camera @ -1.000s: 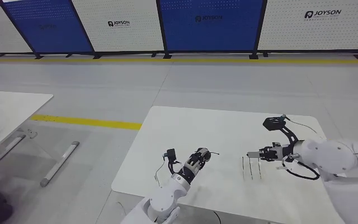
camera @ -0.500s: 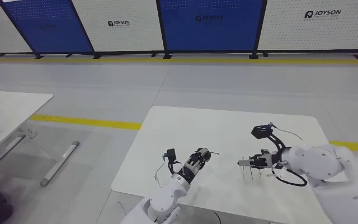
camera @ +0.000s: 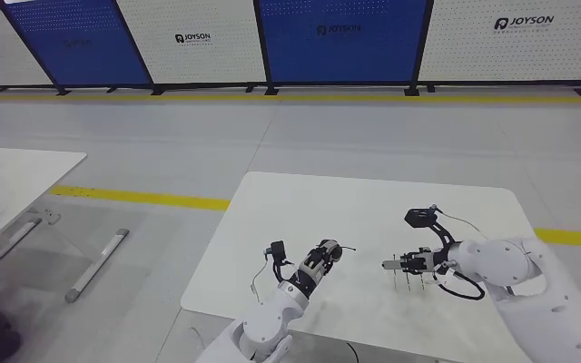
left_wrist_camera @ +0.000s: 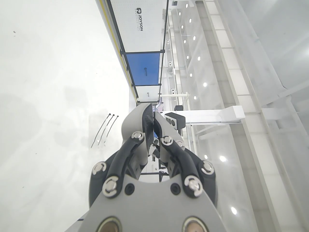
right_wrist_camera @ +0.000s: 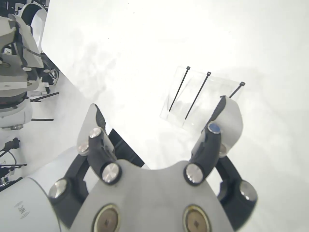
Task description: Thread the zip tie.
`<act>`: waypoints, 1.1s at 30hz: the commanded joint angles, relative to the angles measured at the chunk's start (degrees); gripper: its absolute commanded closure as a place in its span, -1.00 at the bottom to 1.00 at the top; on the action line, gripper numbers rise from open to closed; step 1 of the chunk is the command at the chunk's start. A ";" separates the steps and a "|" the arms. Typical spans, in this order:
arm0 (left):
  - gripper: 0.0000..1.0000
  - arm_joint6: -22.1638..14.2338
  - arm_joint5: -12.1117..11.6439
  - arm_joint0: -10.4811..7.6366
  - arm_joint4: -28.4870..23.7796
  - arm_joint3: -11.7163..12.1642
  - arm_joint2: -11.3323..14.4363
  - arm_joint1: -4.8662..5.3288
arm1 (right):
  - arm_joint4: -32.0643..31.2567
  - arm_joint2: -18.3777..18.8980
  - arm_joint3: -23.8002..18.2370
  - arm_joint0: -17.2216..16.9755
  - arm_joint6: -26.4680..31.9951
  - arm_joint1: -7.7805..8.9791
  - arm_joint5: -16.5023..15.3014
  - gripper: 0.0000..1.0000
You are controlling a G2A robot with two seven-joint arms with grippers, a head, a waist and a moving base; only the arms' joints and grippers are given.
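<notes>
Right gripper: fingers wide apart, empty, poised over three zip ties lying flat on a clear sheet on the tabletop. Left gripper: fingers closed on a zip tie. Risk: flat thin tie slips the pinch, or sheet drags along.

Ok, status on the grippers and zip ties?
Right gripper open, at the ties. Left gripper shut, holding a zip tie, off to the side. Three ties flat on a clear sheet, none of those picked.
</notes>
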 commanded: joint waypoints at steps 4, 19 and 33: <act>1.00 0.00 0.00 0.00 0.00 0.00 0.00 0.00 | -0.65 -0.90 0.97 -0.97 -2.13 -0.12 -0.28 -1.00; 1.00 0.00 0.00 0.00 0.00 0.00 0.00 0.00 | -2.18 -0.50 1.96 -0.63 -2.37 0.05 3.75 0.02; 1.00 0.00 0.00 0.00 0.00 0.00 0.00 0.00 | -3.80 -0.11 2.47 -1.14 -1.87 0.31 6.93 0.38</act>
